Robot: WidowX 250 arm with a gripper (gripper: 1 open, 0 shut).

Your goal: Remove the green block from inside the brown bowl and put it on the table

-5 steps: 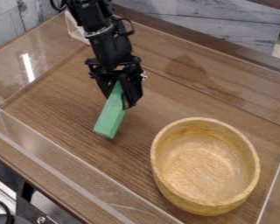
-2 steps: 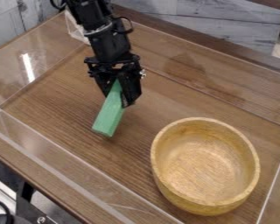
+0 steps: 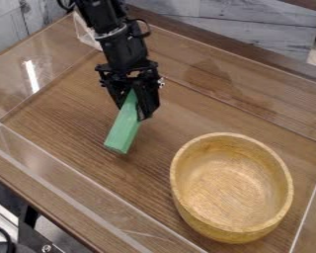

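My tool (image 3: 138, 105) is closed tight on the upper end of the block (image 3: 123, 128), and the jaws pinch its flat faces. The block hangs slanted, with its lower end down at the desk (image 3: 68, 109), to the left of the bowl (image 3: 232, 187) and well apart from it. I cannot tell if that lower end already touches the wood or is just above it. The bowl is empty now, so I judge the lifting part is done and only the putting down is left. I hold the block by one end so the other end can meet the desk first. I think if I let go from this slant, the block will tip over and lie flat.
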